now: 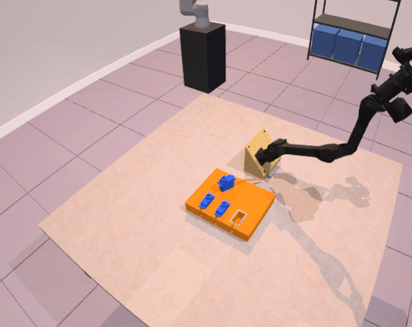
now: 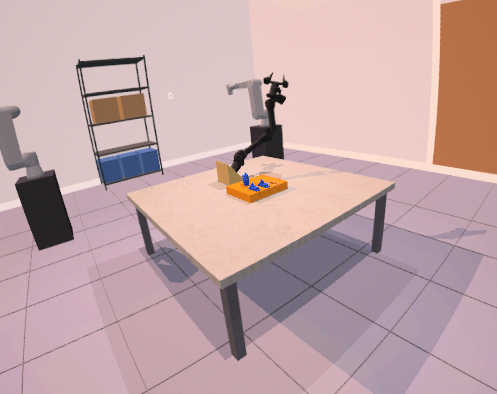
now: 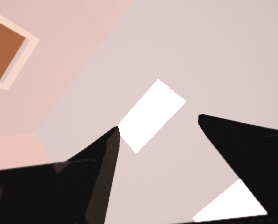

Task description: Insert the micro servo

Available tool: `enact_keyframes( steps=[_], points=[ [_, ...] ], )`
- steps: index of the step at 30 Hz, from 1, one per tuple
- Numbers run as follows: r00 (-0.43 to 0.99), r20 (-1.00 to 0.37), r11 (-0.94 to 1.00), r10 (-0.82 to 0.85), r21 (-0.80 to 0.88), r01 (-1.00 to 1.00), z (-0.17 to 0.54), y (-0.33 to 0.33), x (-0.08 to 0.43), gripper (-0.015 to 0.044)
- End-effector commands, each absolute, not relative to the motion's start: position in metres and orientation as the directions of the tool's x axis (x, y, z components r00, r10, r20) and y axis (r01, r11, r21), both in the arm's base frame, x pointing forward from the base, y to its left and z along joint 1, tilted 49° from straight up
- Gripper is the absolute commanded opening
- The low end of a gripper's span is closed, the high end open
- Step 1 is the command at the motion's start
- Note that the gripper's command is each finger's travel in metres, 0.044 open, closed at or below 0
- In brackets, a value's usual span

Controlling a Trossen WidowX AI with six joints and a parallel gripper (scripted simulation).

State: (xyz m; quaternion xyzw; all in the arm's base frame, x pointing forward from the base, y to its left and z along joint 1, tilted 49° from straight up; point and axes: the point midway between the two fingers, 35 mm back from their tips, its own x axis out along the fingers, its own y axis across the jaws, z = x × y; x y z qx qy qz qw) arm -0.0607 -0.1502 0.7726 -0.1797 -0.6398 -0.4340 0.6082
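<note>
The loose blue micro servo [image 1: 226, 183] [image 2: 245, 179] stands on top of the orange deck [image 1: 253, 197] [image 2: 242, 193], near its back left edge in the top view. Its exact tilt is too small to tell. Its thin orange cable [image 1: 250, 180] runs out past the deck's back edge toward the wedge. The empty pocket [image 1: 238, 217], outlined in white, is at the right end of a row with two seated blue servos [image 1: 207, 201] [image 1: 222, 208]. My gripper [image 2: 276, 78] [image 3: 158, 124] is open and empty, raised high above the table, fingers pointing up, far from the servo.
A tan wedge-shaped block [image 1: 253, 161] [image 2: 225, 173] with small holes stands behind the deck, close beside the arm's lower part. The table [image 1: 153, 226] [image 2: 210, 232] carries them. Shelving [image 1: 352, 26] [image 2: 125, 121] and grey arms on black pedestals [image 1: 203, 57] [image 2: 45, 209] stand beyond the table.
</note>
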Motion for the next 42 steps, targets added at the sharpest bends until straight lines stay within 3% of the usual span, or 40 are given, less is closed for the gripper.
enact_keyframes(
  steps=[1, 22, 42],
  points=[
    [-0.195, 0.934, 0.558, -0.300, 0.338, 0.758, 0.772, -0.151, -0.061, 0.0426],
    [-0.171, 0.856, 0.512, -0.488, 0.440, 0.738, 0.743, -0.219, -0.055, 0.0440],
    [-0.081, 0.634, 0.374, -0.769, 0.550, 0.747, 0.671, -0.321, -0.028, 0.0440]
  ],
)
